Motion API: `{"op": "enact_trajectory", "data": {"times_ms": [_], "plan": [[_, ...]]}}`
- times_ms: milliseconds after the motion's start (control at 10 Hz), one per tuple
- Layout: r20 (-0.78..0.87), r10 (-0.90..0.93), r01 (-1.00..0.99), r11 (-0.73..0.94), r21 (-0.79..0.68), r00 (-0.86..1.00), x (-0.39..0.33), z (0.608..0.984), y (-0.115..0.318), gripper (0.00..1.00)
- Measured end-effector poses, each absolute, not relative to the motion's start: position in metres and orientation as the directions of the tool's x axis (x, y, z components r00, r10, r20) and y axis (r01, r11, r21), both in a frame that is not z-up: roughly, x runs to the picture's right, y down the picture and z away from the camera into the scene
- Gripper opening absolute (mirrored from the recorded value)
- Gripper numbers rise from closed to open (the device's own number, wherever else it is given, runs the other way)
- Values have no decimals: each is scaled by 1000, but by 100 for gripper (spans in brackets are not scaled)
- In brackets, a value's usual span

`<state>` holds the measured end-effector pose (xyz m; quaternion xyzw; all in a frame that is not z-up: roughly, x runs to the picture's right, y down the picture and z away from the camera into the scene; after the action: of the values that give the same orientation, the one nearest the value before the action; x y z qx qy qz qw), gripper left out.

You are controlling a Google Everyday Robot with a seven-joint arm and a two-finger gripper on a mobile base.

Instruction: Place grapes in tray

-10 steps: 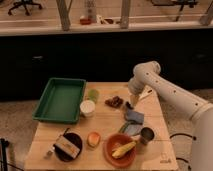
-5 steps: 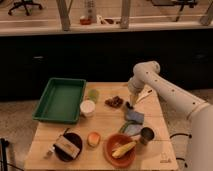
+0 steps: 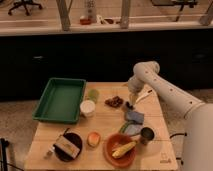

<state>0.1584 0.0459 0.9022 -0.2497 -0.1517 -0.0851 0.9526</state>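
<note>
The grapes (image 3: 114, 101), a small dark reddish-purple cluster, lie on the wooden table right of the white cup (image 3: 87, 108). The green tray (image 3: 60, 100) sits at the table's left side, with nothing in it that I can see. My gripper (image 3: 131, 104) hangs at the end of the white arm just right of the grapes, low over the table, a short gap away from them.
An orange bowl (image 3: 120, 149) with a banana-like item stands at the front right, a metal cup (image 3: 146, 135) beside it. A blue pouch (image 3: 134, 117) lies under the gripper. A yellow-red fruit (image 3: 93, 138) and a dark bowl (image 3: 67, 146) with a packet sit at the front.
The arm has shifted slightly left and down, bringing the gripper closer to the grapes. The objects on the table have not moved.
</note>
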Motion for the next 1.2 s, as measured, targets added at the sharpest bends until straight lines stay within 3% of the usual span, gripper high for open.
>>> {"op": "enact_trajectory", "data": {"times_ms": [700, 1200], "plan": [[405, -134, 321, 840, -438, 904, 132, 902, 55, 80], [442, -145, 358, 819, -448, 885, 108, 924, 70, 80]]}}
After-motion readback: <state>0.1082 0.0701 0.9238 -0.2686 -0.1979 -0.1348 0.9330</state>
